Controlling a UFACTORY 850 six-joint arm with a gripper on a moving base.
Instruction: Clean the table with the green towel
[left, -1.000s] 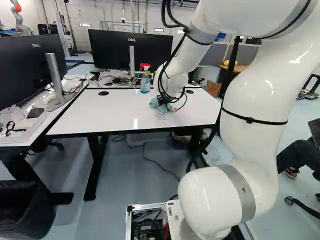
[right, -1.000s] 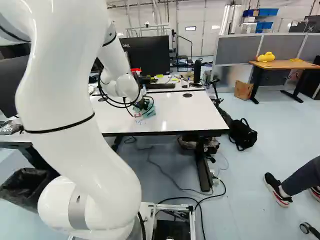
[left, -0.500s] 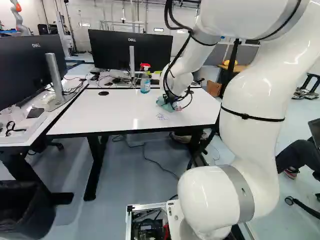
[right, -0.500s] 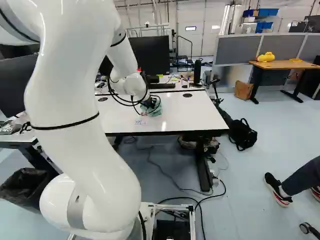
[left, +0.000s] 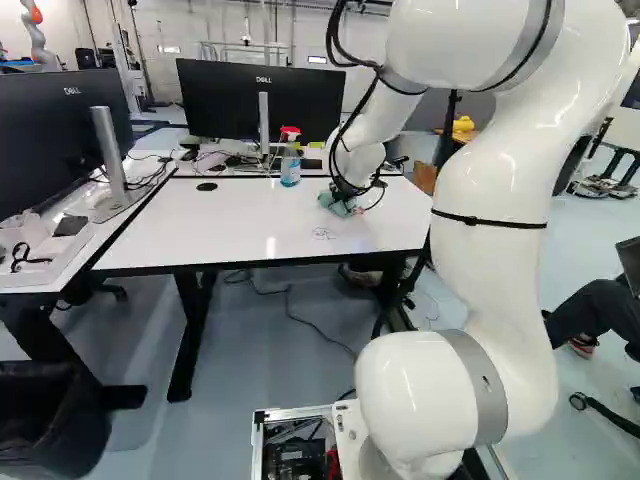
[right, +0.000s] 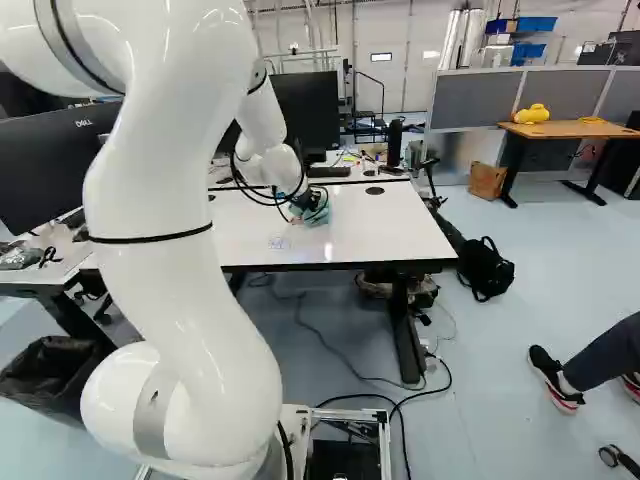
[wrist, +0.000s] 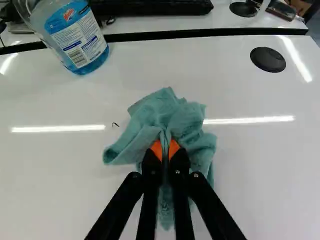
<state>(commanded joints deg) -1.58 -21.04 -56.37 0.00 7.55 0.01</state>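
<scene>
1. The gripper (left: 344, 196) is clenched on the green towel (wrist: 172, 117), a fold pinched between its orange pads (wrist: 156, 150).
2. The white table (left: 220, 225) carries the towel, bunched under and around the fingertips.
3. A spray bottle (left: 290, 168) with blue liquid stands on the table, near the towel.
4. Scribbled lines (left: 323, 233) mark the tabletop near the towel.
5. A tiny dark mark (wrist: 115, 124) lies just beside the towel.

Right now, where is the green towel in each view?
Left base view: green towel just right of middle, on the white table, right of the spray bottle.
Right base view: near the middle, on the same table.
Wrist view: pinched between the gripper's orange pads.
Shared landmark: round black disc beyond the towel.
</scene>
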